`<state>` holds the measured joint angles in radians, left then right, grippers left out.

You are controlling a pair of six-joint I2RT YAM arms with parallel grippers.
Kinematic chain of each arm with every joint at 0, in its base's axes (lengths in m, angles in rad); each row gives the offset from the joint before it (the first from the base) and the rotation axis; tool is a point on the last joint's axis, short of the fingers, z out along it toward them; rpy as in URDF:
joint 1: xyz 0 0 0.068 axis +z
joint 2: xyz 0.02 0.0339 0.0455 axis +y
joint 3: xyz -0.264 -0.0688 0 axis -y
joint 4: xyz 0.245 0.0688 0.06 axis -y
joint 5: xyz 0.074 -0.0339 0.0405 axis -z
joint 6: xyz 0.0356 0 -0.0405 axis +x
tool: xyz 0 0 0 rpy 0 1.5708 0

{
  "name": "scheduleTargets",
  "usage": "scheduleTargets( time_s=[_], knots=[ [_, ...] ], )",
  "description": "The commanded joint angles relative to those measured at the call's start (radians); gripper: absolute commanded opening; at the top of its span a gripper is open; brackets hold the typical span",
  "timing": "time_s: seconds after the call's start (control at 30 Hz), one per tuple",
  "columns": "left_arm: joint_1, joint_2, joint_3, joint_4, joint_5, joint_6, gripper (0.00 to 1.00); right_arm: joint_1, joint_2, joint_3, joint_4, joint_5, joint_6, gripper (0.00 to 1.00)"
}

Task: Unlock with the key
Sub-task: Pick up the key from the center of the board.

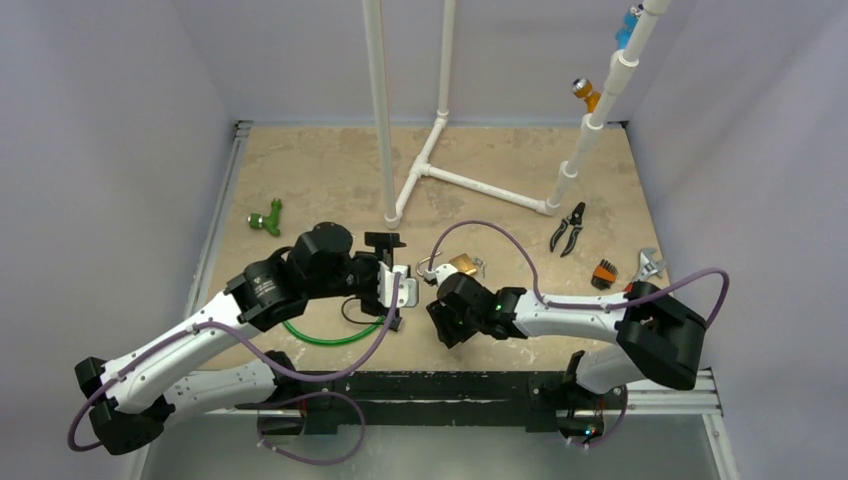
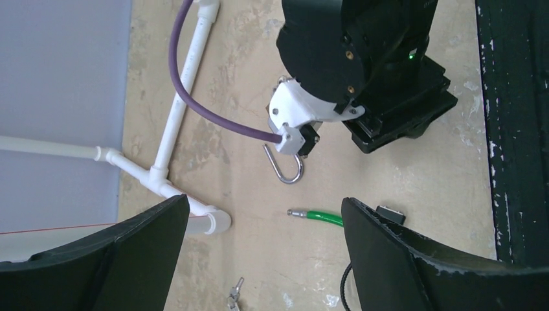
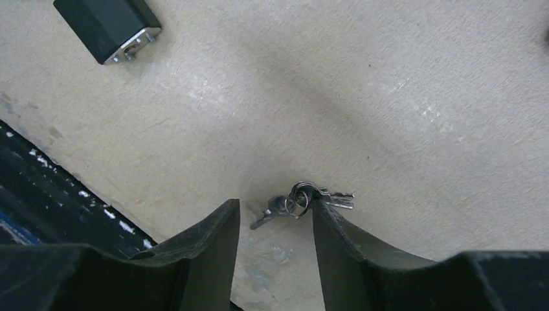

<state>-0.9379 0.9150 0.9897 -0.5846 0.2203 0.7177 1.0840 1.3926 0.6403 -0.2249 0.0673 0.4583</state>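
Off to the right lie black pruning shears [image 1: 567, 228], an adjustable wrench [image 1: 650, 265] and a small orange-and-black bit holder [image 1: 603, 273]. A green fitting [image 1: 266, 218] sits far left, and a green cable [image 1: 330, 336] loops beneath the left arm [image 1: 200, 345]. A white pipe frame [image 1: 470, 185] stands at the back, with an orange part [image 1: 584, 91] and a blue one [image 1: 628, 22] high on its right post. The brass padlock [image 1: 462, 264] lies near the middle of the bench, just beyond the wrist of the right arm [image 1: 570, 310]. In the left wrist view that wrist's white camera mount [image 2: 304, 110] covers the lock's body, so only the steel shackle [image 2: 285, 165] shows, and whether it is latched cannot be told. The keys [image 3: 301, 201], on a ring, lie flat on the bench near its front edge, apart from the padlock. The right arm's jaws are partly open and straddle them: the ring touches the inner edge of one finger [image 3: 362, 259], the other finger [image 3: 194, 259] stands clear, and nothing is gripped. A small black block with a metal end [image 3: 107, 26] lies further off. The left arm's jaws are spread wide and empty, fingers [image 2: 116, 253] over the bench. The bench [image 1: 320, 170] is a mottled tan board with a scuffed black rail [image 1: 450, 385] along its near edge, inside plain pale grey walls [image 1: 100, 120].
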Motion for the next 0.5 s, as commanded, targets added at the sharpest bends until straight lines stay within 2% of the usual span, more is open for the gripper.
scheduleTargets(
  time_s=[0.0, 0.2, 0.37, 0.47],
  knots=[
    [0.005, -0.011, 0.072, -0.039, 0.040, 0.000, 0.88, 0.019, 0.034, 0.040, 0.012, 0.070, 0.017, 0.42],
    [0.004, -0.035, 0.061, -0.036, 0.062, 0.012, 0.89, 0.027, 0.068, 0.045, 0.013, 0.091, 0.019, 0.24],
    [0.004, -0.045, 0.047, -0.031, 0.061, 0.022, 0.89, 0.029, 0.049, 0.058, -0.011, 0.109, 0.018, 0.02],
    [0.003, -0.047, 0.040, -0.030, 0.070, 0.014, 0.89, 0.028, 0.040, 0.072, -0.033, 0.121, 0.009, 0.00]
  ],
)
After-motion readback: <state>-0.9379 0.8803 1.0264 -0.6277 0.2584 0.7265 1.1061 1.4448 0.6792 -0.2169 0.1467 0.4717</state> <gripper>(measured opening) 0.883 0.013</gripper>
